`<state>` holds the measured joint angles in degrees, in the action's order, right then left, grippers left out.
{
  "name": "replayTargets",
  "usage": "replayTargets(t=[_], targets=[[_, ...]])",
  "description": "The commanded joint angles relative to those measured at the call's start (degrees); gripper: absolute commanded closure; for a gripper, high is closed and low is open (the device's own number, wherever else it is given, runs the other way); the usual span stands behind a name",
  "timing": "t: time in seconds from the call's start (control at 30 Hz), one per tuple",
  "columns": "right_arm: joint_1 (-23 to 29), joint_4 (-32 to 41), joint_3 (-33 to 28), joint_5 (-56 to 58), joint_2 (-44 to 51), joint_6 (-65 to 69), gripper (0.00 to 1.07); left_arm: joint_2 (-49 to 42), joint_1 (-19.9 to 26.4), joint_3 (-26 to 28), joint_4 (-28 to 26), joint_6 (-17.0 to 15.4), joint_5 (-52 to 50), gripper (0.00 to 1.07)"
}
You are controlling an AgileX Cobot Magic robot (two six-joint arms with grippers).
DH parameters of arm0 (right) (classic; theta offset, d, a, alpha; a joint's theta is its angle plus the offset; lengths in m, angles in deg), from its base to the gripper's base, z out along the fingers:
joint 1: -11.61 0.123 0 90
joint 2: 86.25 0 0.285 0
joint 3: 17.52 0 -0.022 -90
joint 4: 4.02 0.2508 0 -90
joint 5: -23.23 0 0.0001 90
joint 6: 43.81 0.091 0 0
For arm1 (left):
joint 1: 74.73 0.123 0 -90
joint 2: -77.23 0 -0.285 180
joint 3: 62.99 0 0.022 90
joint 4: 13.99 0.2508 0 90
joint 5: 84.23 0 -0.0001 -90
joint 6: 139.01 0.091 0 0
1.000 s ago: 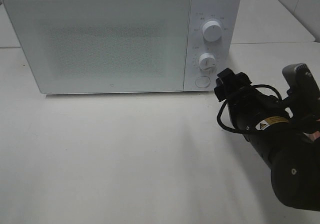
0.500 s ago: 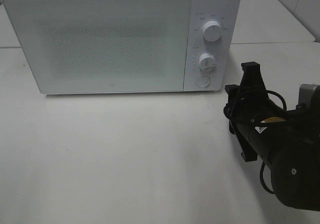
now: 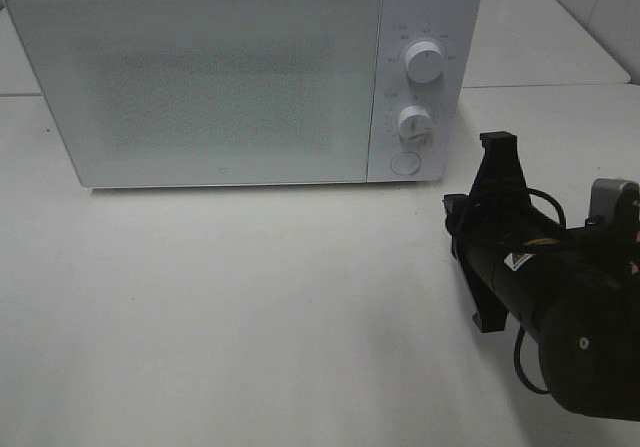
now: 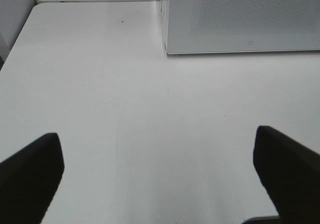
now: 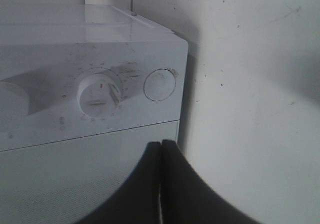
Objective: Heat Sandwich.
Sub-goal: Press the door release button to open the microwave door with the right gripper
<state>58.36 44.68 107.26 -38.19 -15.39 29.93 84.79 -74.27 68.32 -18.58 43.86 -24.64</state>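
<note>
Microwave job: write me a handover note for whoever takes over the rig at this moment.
Left hand: open, empty, over the bare table in front of the microwave, toward its left end.
Right hand: shut, holding nothing, off the microwave's right front corner, facing the lower dial and button.
The sandwich is not in view. The door is shut, so I cannot tell whether it is inside.
Done: nothing can be confirmed.
Left: probably find the sandwich, then load or start the heating.
</note>
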Motion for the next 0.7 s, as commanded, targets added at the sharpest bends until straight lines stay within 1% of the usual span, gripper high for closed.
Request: replayTargets(t=[0.03,0.2,0.27,0.33,0.37,0.5,0.7], targets=[[-0.2,-1.4,1.0,0.6,-1.1,0.5,1.07,-1.5,0.1,-0.2,-0.2,0.0,-0.2,0.09],[-0.3,-3.0,2.9,0.6,-4.6,3.4,1.07,-1.5,0.1,-0.2,-0.2,0.0,-0.2,0.09],[-2.1,-6.4,4.0,0.9,-6.5,4.6,1.07,-1.5,0.1,-0.2,-0.2,0.0,-0.2,0.09],[-2.9,-7.5,4.5,0.8,-7.2,5.2,1.07,-1.5,0.1,-0.2,-0.2,0.0,-0.2,0.09],[-4.2,-9.3,5.4,1.0,-8.1,6.1,1.07,-1.5,0.1,-0.2,-0.2,0.0,-0.2,0.09],[-6.0,-10.8,7.2,2.1,-8.9,6.2,1.07,-1.5,0.1,-0.2,-0.2,0.0,-0.2,0.09],[-10.1,-14.1,10.9,4.9,-10.8,6.1,1.07,-1.5,0.1,-0.2,-0.2,0.0,-0.2,0.09]])
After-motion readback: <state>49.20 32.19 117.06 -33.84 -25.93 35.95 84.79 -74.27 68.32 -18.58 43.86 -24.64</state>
